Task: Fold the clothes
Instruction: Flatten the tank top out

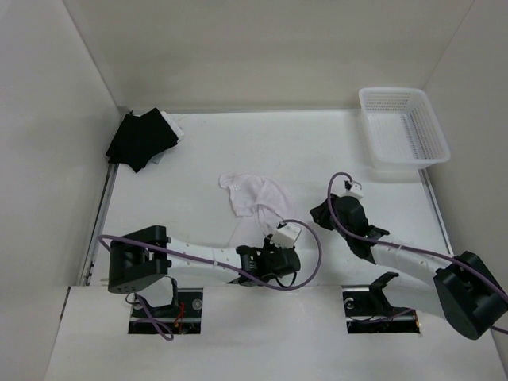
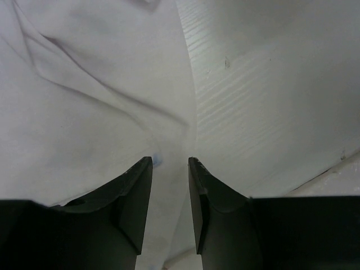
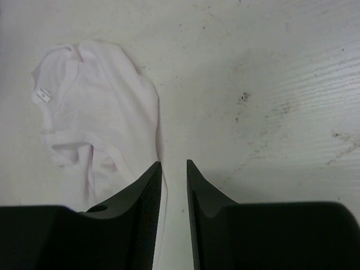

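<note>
Looking down our left gripper [image 2: 170, 163], we see its jaws part-open, gripping nothing, above the edge of the thin white sleeveless garment [image 2: 84, 101]. Our right gripper [image 3: 174, 164] stands part-open too, empty, just beside that garment, which lies crumpled midway between the near and far edges of the white table [image 1: 317, 143].

Left arm [image 1: 198, 255]: stretched low from its base on the left toward the middle, wrist pointing away from the bases.
Left gripper [image 2: 170, 164]: two dark fingers [image 2: 135, 194] parted by a narrow gap.
Right arm [image 1: 405, 255]: reaching from its base leftward and forward.
Right gripper [image 3: 174, 164]: jaws likewise narrowly parted.
</note>
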Robot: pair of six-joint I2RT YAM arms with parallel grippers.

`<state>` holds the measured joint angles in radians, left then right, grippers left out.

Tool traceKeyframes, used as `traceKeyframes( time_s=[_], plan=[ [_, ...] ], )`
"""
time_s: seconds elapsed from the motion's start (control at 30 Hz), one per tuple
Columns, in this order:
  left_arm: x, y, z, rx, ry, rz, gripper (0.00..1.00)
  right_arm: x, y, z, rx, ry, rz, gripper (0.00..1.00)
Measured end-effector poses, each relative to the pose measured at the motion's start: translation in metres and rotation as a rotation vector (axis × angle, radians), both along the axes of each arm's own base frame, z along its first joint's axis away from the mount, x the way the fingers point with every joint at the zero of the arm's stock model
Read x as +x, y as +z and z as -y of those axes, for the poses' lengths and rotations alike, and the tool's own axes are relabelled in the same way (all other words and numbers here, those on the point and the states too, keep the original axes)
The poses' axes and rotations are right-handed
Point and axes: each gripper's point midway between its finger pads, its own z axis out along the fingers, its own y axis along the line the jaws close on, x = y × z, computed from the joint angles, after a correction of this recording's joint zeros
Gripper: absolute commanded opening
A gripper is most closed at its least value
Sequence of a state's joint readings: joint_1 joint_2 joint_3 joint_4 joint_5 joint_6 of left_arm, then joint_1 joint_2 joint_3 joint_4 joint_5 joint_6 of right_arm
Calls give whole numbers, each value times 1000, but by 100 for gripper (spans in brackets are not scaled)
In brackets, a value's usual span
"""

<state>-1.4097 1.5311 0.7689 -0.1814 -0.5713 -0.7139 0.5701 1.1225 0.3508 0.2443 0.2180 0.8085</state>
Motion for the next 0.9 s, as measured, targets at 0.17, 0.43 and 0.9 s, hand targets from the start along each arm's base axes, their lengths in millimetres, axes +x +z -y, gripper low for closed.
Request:
traceKeyframes(
  time_s=[0.17, 0.43, 0.9],
  plan=[
    [5, -4, -1, 54, 34, 33, 31, -10, -14, 1, 2, 23, -25, 30],
    [13, -7, -10, 93, 75, 71, 27, -9, -5, -4, 35, 42, 8, 30],
    [14, -8, -9, 91, 81, 78, 19, -10, -9, -8, 40, 60, -4, 34]
  ],
)
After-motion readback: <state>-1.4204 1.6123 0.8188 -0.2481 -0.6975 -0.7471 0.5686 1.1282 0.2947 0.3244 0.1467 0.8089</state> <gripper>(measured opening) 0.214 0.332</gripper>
